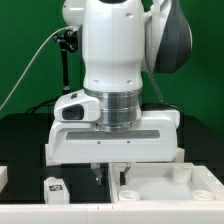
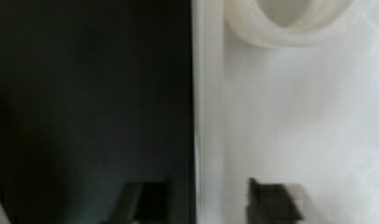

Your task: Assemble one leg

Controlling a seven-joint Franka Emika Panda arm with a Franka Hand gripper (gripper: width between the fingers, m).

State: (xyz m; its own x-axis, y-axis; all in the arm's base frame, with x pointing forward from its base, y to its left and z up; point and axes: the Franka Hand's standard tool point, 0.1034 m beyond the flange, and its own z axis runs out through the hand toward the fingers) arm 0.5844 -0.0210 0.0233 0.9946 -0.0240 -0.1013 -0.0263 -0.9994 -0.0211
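Observation:
The leg (image 1: 54, 188), a small white post with a black-and-white tag, lies on the black table at the exterior view's lower left. It is out of the wrist view. My gripper (image 1: 110, 172) hangs low over the left edge of the large white tray-like body (image 1: 170, 186), to the right of the leg. In the wrist view my gripper (image 2: 212, 205) is open and empty. One finger (image 2: 150, 200) is over the dark table and the other over the white body (image 2: 292, 110), with the body's edge between them.
A round recess (image 2: 292, 25) shows in the white body ahead of the fingers. Another white piece (image 1: 3, 178) sits at the exterior view's far left edge. A green backdrop and a cable stand behind the arm.

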